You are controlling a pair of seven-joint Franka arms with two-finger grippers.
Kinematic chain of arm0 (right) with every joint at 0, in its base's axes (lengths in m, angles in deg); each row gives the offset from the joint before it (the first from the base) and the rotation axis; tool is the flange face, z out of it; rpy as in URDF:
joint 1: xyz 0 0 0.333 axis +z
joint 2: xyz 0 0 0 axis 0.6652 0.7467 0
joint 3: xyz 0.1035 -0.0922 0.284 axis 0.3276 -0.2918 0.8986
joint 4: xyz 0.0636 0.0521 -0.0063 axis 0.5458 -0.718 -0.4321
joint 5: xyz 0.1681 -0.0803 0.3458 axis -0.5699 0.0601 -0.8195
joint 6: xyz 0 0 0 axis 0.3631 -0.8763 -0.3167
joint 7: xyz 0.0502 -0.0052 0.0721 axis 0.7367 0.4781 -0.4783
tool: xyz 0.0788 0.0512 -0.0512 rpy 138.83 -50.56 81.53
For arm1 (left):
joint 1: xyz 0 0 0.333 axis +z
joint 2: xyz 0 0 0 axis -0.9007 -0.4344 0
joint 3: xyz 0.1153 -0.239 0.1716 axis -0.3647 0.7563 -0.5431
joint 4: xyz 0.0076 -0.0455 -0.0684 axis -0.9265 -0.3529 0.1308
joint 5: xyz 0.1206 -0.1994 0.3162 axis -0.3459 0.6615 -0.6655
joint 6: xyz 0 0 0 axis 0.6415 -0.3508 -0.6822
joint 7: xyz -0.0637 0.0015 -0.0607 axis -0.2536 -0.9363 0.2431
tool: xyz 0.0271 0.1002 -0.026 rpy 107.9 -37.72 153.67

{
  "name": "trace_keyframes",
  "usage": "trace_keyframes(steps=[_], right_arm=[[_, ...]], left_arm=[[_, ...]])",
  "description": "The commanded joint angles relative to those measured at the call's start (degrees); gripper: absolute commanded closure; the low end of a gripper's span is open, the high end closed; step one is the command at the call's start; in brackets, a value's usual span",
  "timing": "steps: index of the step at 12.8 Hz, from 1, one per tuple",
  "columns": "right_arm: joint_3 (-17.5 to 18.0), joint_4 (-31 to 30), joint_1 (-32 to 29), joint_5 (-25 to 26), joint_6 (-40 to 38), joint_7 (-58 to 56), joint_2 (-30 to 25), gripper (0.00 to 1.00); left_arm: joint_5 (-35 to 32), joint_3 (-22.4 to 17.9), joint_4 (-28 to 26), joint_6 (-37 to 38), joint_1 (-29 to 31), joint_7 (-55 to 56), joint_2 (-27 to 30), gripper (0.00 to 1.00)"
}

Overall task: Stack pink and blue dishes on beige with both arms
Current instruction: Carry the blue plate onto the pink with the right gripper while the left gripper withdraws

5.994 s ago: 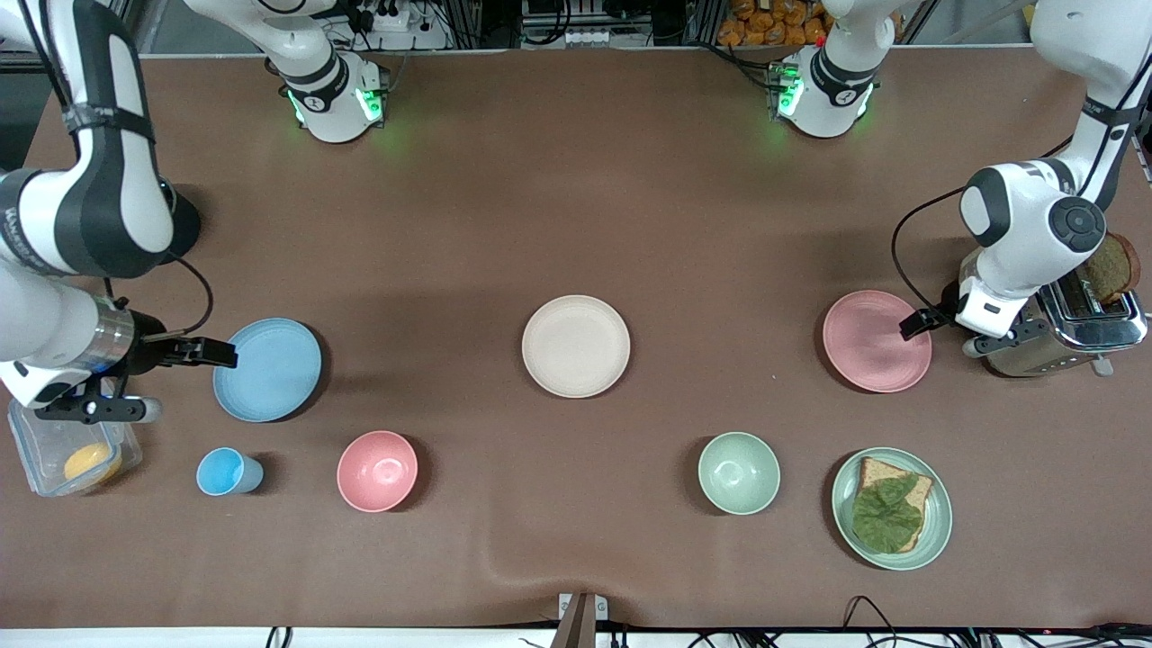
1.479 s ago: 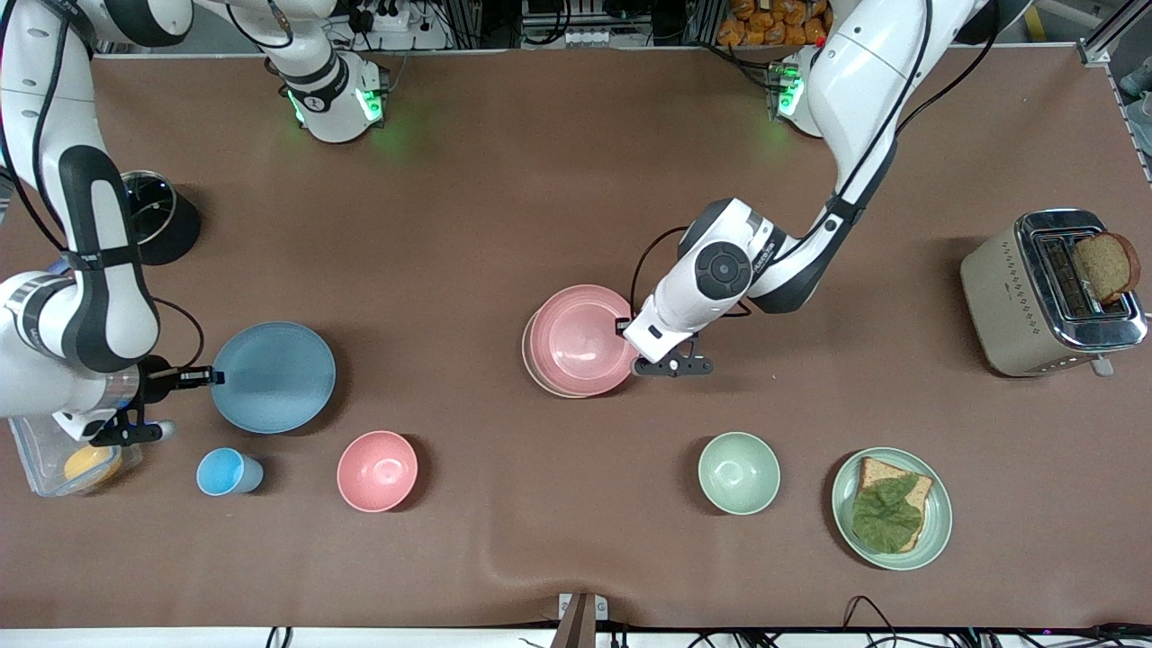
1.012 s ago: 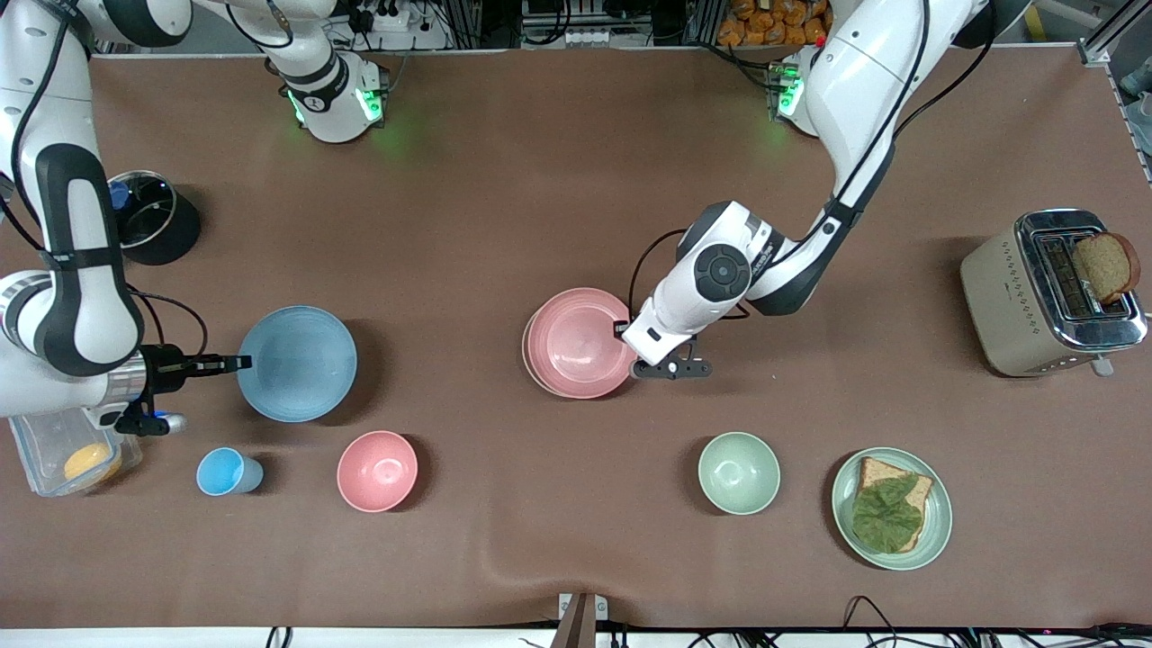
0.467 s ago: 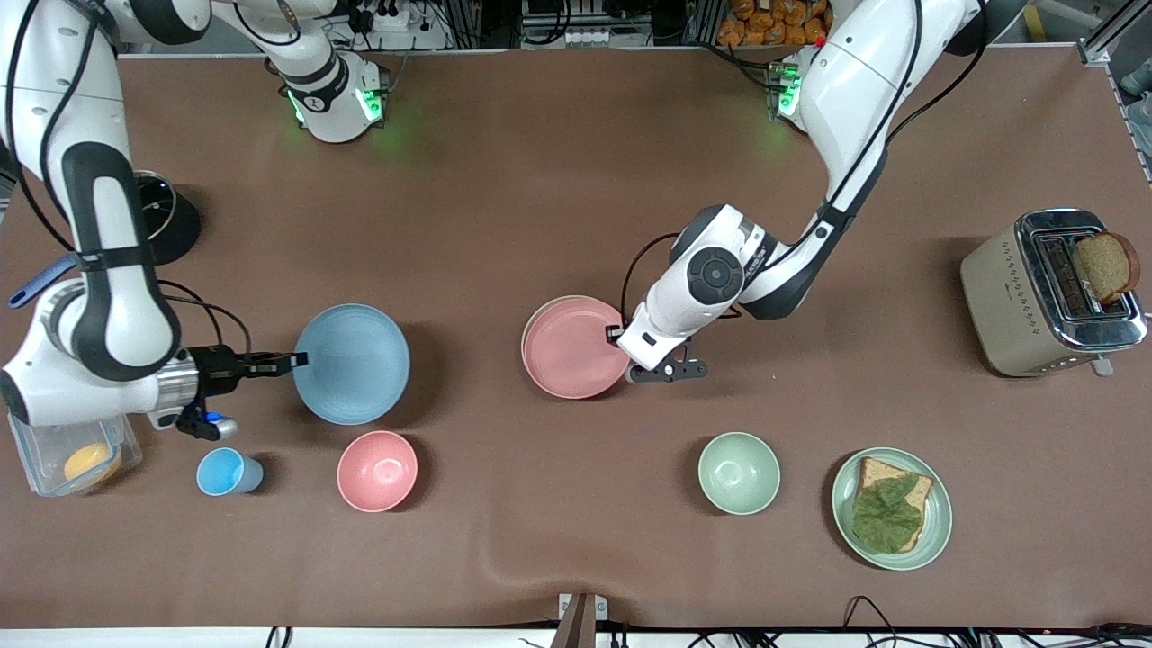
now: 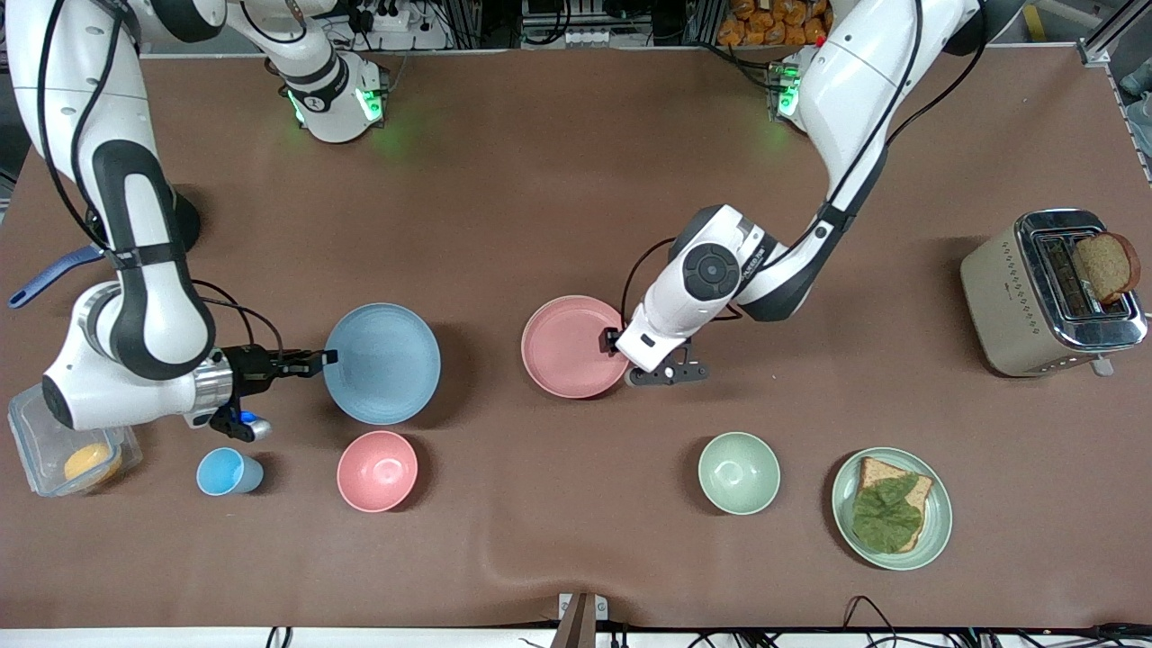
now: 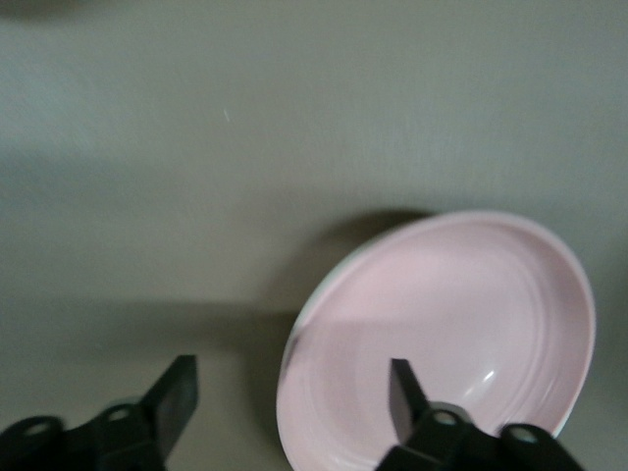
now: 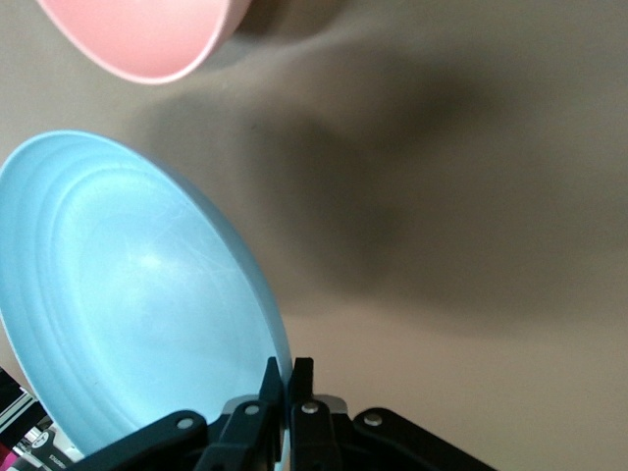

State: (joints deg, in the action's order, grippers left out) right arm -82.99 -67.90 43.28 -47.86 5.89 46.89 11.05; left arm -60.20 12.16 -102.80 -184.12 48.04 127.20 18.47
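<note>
Since half a second ago my right gripper (image 5: 317, 358) has carried the blue plate (image 5: 382, 363) further toward the middle of the table, and my left gripper (image 5: 621, 340) has spread its fingers wide, leaving the pink plate (image 5: 574, 346) lying on the beige plate. My right fingers (image 7: 285, 392) pinch narrow on the blue plate's rim, holding it in the air over the brown table (image 5: 504, 198), beside the pink bowl (image 5: 377, 471) and toward the right arm's end from the stack. To do this well, I judge I should draw my left gripper clear of the pink rim first, then bring the blue plate level and centred over the stack before letting go. The beige plate is covered completely, so I cannot check the stack's alignment.
</note>
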Motion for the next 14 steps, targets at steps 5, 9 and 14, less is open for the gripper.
trace_keyframes(steps=[5,9,14], right_arm=[[-0.5,-7.2,13.7,-2.2,9.6,15.8,-6.6,1.00],[-0.4,-9.3,22.7,-2.3,18.4,29.7,-7.3,1.00],[-0.4,-11.1,26.7,-7.0,22.5,32.9,-6.9,1.00]], left_arm=[[-1.5,0.4,-0.2,7.8,14.9,-10.4,12.1,0.00],[-0.9,0.9,6.6,19.8,19.6,-17.6,14.6,0.00],[-0.1,0.5,13.4,34.8,26.3,-32.2,20.9,0.00]])
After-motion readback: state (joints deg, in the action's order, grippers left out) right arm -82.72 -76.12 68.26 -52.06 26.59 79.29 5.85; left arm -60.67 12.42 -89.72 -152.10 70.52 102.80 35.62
